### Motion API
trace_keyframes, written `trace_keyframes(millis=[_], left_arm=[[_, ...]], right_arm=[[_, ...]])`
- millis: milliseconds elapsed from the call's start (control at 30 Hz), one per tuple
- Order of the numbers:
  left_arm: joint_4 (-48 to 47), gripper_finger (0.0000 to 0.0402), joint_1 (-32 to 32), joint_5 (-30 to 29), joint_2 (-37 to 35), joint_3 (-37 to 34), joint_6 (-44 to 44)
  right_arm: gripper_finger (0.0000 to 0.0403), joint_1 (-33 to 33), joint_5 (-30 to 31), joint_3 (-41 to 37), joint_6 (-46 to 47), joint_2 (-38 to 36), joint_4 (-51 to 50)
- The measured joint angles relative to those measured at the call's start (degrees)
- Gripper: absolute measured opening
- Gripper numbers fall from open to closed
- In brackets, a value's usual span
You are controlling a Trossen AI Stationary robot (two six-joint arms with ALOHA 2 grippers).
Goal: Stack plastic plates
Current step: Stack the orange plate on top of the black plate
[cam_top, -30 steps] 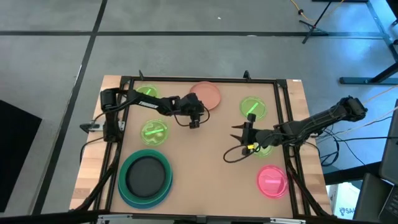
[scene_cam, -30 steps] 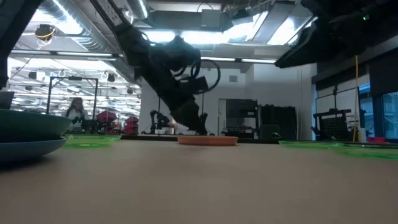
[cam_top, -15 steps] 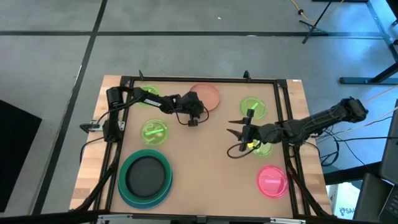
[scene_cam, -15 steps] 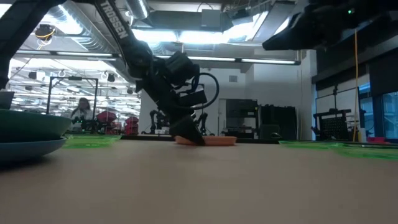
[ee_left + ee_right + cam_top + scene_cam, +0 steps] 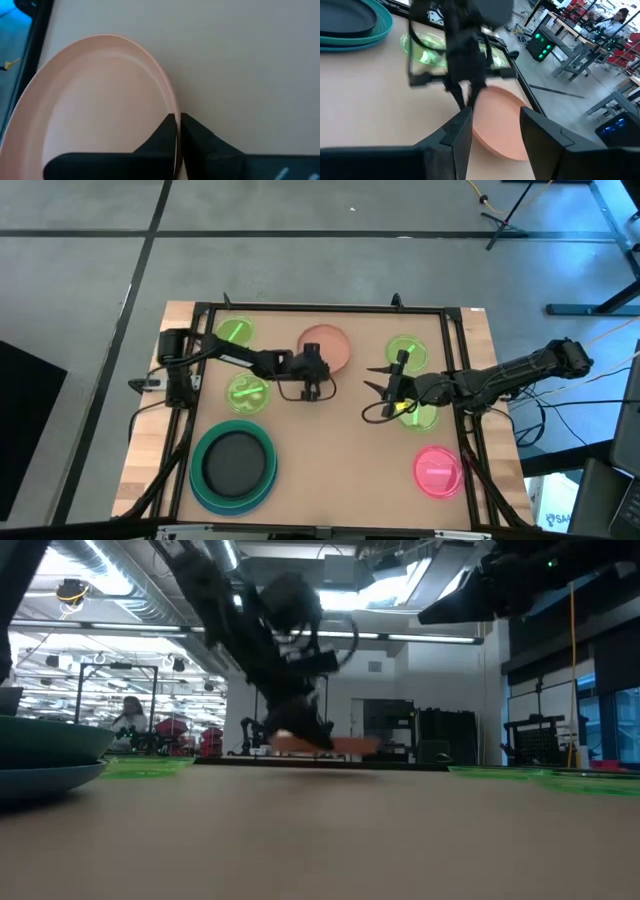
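A peach plate point(image 5: 328, 343) hangs a little above the table's middle, with my left gripper point(image 5: 313, 383) shut on its near rim; the low view shows that plate point(image 5: 338, 745) off the tabletop. My right gripper point(image 5: 380, 393) hovers open to its right, holding nothing. A black plate point(image 5: 236, 460) rests in a teal plate point(image 5: 200, 480) at the near left. Green plates lie flat on the table at the far left point(image 5: 235, 332), left point(image 5: 247, 392), far right point(image 5: 405, 352) and right point(image 5: 424, 417). A pink plate point(image 5: 437, 470) lies at the near right. My left gripper pinches the peach plate's rim point(image 5: 169, 106) on its near side between the two fingers, one finger over the inner face and one outside. The fingers come from above, slanting down. The plate is lifted clear of the table and stays about level.
A black frame point(image 5: 320, 308) runs around the tabletop. Bare table lies in the middle, between the black-and-teal stack and the pink plate. My right arm point(image 5: 500, 380) reaches in from the right edge over a green plate.
My left gripper has come down at the peach plate's near rim, shut on it and risen, drawing the plate slightly toward the near edge. The plate, which lay on the table, now hangs clear of it. My right gripper has shifted a little toward the far edge.
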Motion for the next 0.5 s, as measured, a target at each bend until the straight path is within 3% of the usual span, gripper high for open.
trace_keyframes(millis=[267,500], left_arm=[[-11.9,0.001,-10.5,-2.4,-11.5,0.0,-10.1],[-23.7,0.0011,-20.9,-4.4,-18.8,0.0,-24.1]], right_arm=[[0.0159,0.0,-4.0,0.0,-1.2,0.0,1.4],[0.0159,0.0,-13.1,0.0,1.9,0.0,2.0]])
